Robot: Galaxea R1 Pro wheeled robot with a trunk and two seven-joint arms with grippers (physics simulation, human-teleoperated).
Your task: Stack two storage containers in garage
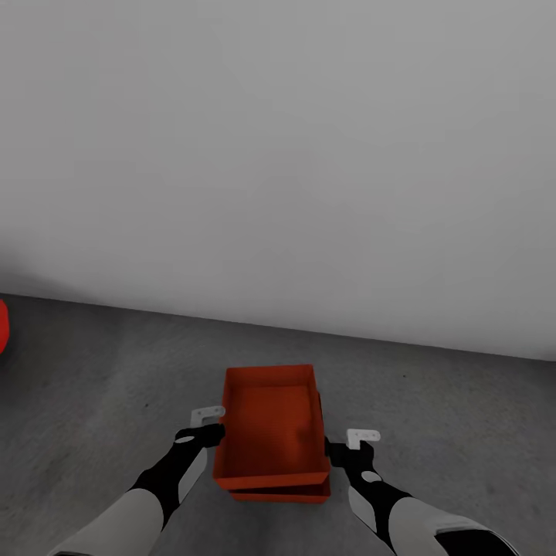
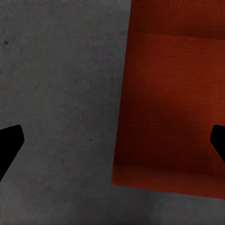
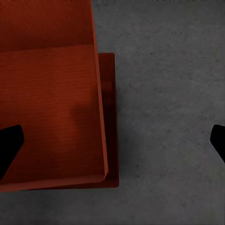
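Two orange-red storage containers are stacked on the dark grey concrete floor (image 1: 116,371) of the garage. The upper container (image 1: 270,421) sits slightly askew in the lower one (image 1: 282,494), whose rim pokes out at the near and right sides (image 3: 110,117). My left gripper (image 1: 208,426) hovers at the stack's left side, open, one fingertip (image 2: 9,145) over the floor and the other over the upper container (image 2: 173,103). At the right side my right gripper (image 1: 351,446) is open too, spanning the containers' right walls with a fingertip (image 3: 8,145) over the upper container (image 3: 47,103).
A plain white-grey wall (image 1: 278,154) rises just behind the stack. A sliver of something red (image 1: 2,324) shows at the far left edge. Bare concrete floor (image 3: 168,93) lies on both sides of the containers.
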